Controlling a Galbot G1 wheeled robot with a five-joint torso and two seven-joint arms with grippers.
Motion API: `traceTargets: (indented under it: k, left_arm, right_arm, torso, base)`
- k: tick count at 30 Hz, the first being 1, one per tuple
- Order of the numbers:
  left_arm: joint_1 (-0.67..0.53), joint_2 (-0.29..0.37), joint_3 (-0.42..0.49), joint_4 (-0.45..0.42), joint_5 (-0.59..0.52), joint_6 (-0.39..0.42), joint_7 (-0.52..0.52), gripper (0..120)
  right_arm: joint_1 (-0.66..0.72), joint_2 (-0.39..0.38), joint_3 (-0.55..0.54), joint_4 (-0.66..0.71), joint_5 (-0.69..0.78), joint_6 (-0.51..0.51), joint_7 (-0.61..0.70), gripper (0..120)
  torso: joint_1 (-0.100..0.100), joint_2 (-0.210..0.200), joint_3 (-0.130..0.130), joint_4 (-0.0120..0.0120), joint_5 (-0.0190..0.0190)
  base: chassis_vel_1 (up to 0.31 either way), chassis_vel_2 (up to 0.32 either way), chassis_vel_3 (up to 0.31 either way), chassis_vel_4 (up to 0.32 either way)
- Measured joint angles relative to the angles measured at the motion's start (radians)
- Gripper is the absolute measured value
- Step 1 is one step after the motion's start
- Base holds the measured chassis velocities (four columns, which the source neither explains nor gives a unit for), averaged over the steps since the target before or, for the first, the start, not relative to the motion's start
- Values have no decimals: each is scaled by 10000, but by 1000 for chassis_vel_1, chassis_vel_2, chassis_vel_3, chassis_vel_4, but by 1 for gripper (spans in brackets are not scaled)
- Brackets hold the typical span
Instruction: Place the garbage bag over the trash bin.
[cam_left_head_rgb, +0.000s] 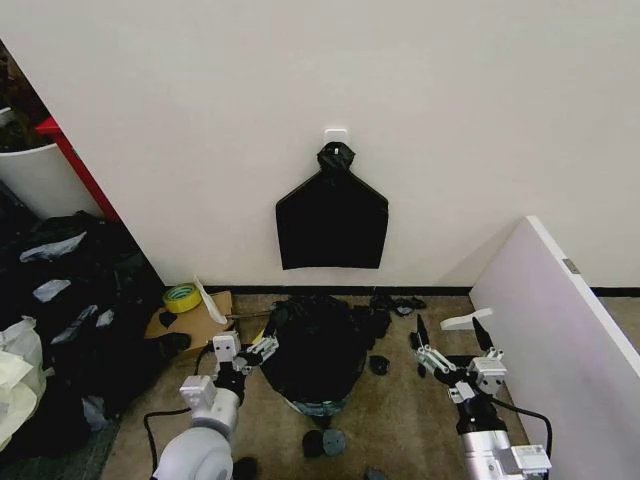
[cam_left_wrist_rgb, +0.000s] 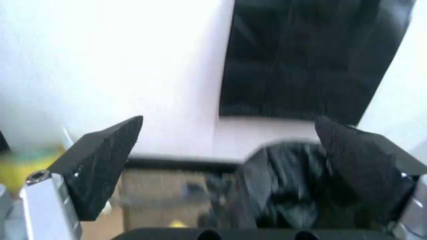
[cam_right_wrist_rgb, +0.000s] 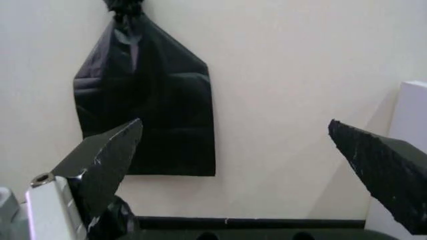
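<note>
The glossy, crinkled black plastic garbage bag is covering the round white trash bin at floor centre, nearly to its base; the fitting appears largely done. The left gripper, at the bag's nine o'clock, is moving with fingers apart. The right gripper, at three o'clock, is likewise holding nothing, fingers spread.
</note>
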Motion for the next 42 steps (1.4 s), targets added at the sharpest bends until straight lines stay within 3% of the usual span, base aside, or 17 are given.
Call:
traceTargets:
  k: [10,22,32,42]
  left_arm:
    - [1529,-938,-1100,-772,2567,-1895,407,100]
    - [2621,-1490,-1576,-1129,4289,-3415,323,100]
    - [3080,-1721,-1421,-1114,4619,-3691,147,100]
    - [2990,-1592,-1520,-1177,4588,-3593,85,100]
  right_arm:
    - [-329,314,-388,55,-359,306,84,100]
    - [-857,701,-500,703,-935,856,171,100]
    - [-1151,1023,-792,1147,-1886,895,273,100]
    - [-1113,1208,-878,1120,-1824,710,213,100]
  torso:
    - [0,0,0,0,-2]
    - [0,0,0,1,-1]
    - [0,0,0,1,-1]
    - [1,0,1,0,-2]
  base:
    - [0,0,0,0]
    - [0,0,0,0]
    - [0,0,0,0]
    - [0,0,0,0]
